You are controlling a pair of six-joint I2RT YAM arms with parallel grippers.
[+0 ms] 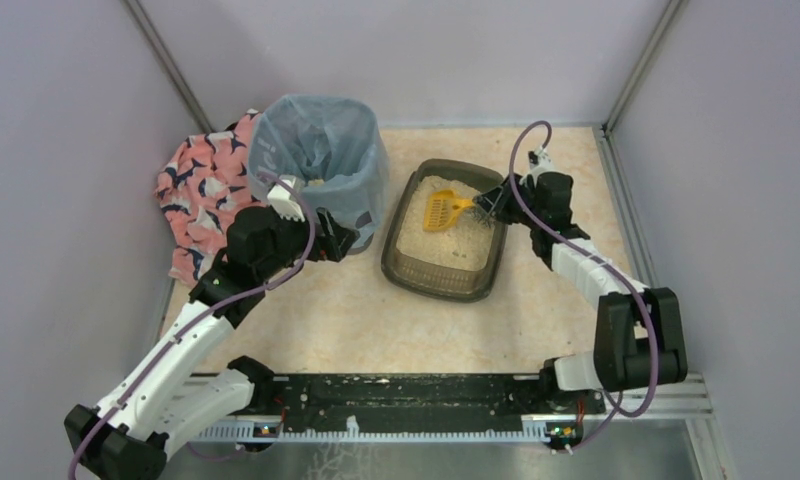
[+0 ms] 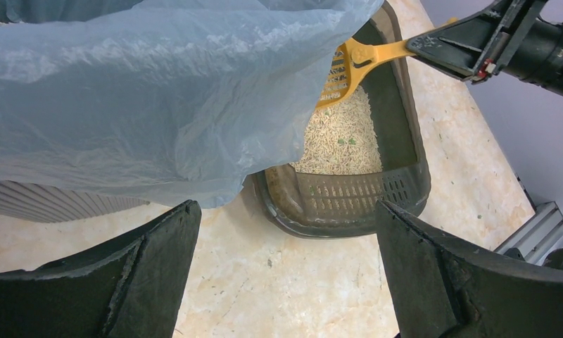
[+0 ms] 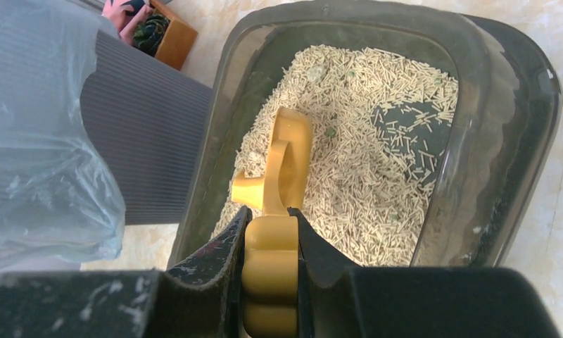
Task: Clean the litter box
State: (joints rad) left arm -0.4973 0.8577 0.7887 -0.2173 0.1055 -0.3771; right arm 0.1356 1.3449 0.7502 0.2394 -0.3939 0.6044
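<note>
My right pincer [image 1: 488,205] is clamped on the yellow scoop [image 1: 441,210], head over the litter. The litter box [image 1: 441,287] lies just left of it, long side running away from me. The bin [image 1: 368,190] is further left, and my left pincer [image 1: 341,240] is spread apart beside it.

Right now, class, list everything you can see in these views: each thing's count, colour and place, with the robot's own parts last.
litter box: one, dark grey-brown, on the table, right of the bin
litter: beige pellets, inside the litter box
scoop: one, yellow, in the litter box, handle held
bin: one, grey ribbed, left of the litter box
bag: one, light blue, lining the bin
cloth: one, pink with dark pattern, left of the bin
table: one, beige marbled, under everything
left gripper: one, black, open, beside the bin
right gripper: one, black, shut on the scoop handle
</note>
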